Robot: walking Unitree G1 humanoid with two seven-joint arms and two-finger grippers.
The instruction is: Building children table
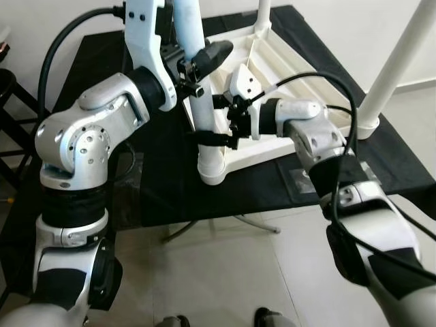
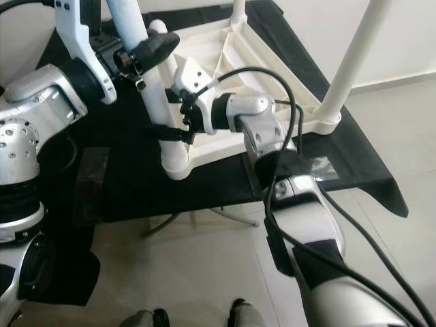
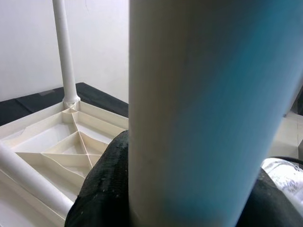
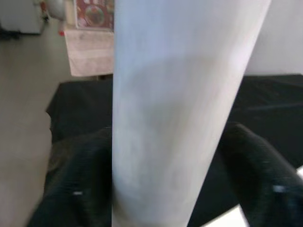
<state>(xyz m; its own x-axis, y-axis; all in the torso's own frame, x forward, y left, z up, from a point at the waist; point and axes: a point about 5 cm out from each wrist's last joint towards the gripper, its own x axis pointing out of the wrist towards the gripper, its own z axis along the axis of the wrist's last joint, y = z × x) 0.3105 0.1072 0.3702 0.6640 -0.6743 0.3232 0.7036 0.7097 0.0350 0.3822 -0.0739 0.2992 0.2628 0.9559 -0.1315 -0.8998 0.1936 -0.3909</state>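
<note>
On a work table draped in black cloth (image 1: pixel 170 191) lies a white plastic children's tabletop (image 1: pixel 286 75), upside down so its ribbed underside faces up. Three white legs stand up from its corners: one at the near corner (image 1: pixel 201 102), one at the far corner (image 1: pixel 262 13), and one at the right corner (image 1: pixel 398 61), which leans slightly.

Both grippers are at the near leg. The left gripper (image 1: pixel 197 65) reaches in from the robot's left and clamps the leg high up, its black fingers (image 3: pixel 102 189) wrapped around either side of the tube. The right gripper (image 1: pixel 216 121) comes in from the right and reaches around the same leg lower down, just above the socket collar (image 1: pixel 212 163) where the leg meets the tabletop's corner; its fingers (image 4: pixel 75 179) stand open on both sides of the white tube. The leg stands roughly upright, its foot seated in the collar at the table's near edge.

In the left wrist view, the ribbed underside of the tabletop and the far leg (image 3: pixel 64 52) appear behind the held tube. A black cable (image 1: pixel 340 116) arcs over the right arm. Below the cloth, metal legs of the work table (image 1: pixel 204 228) rest on a pale tiled floor (image 1: pixel 225 279). A person's feet (image 1: pixel 266 317) show at the bottom edge.
</note>
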